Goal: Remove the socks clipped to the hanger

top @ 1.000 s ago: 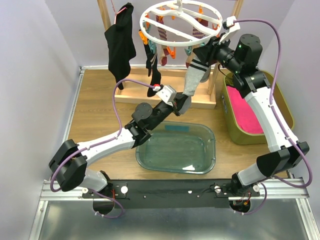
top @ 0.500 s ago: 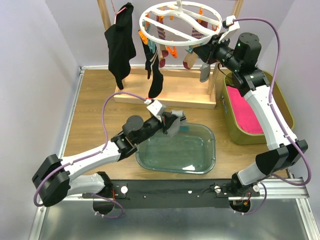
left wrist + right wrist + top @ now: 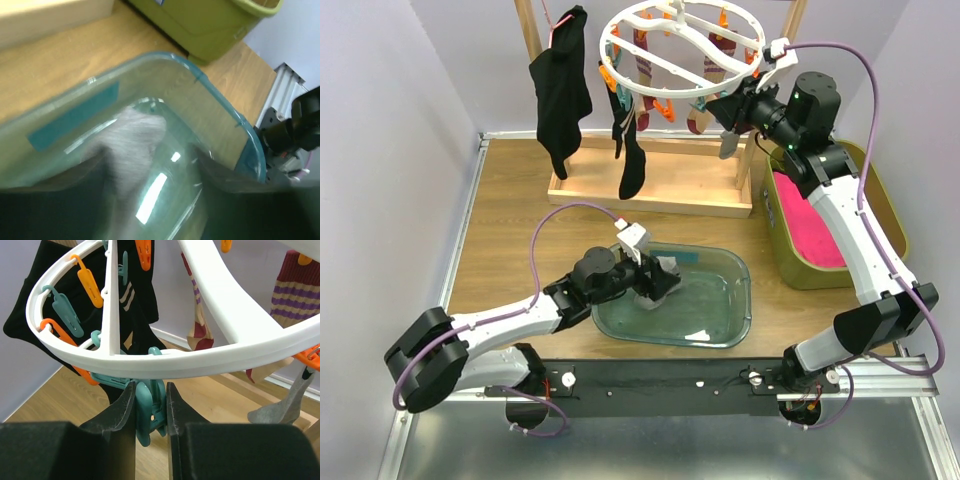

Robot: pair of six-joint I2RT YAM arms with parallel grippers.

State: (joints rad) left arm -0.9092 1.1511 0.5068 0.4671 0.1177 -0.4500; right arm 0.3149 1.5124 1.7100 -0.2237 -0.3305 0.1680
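One grey sock (image 3: 135,145) sits inside the tub (image 3: 725,330), between the left gripper's (image 3: 657,285) spread fingers. The right gripper (image 3: 150,390) pinches a teal peg (image 3: 145,425) under the hanger (image 3: 680,45). Several socks (image 3: 631,170) hang there, not yet removed.

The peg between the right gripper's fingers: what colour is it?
The peg is teal; the right wrist view shows it best.

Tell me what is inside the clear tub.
A grey sock is in the tub, the left tool over the sock. The tool hides the floor beneath it.
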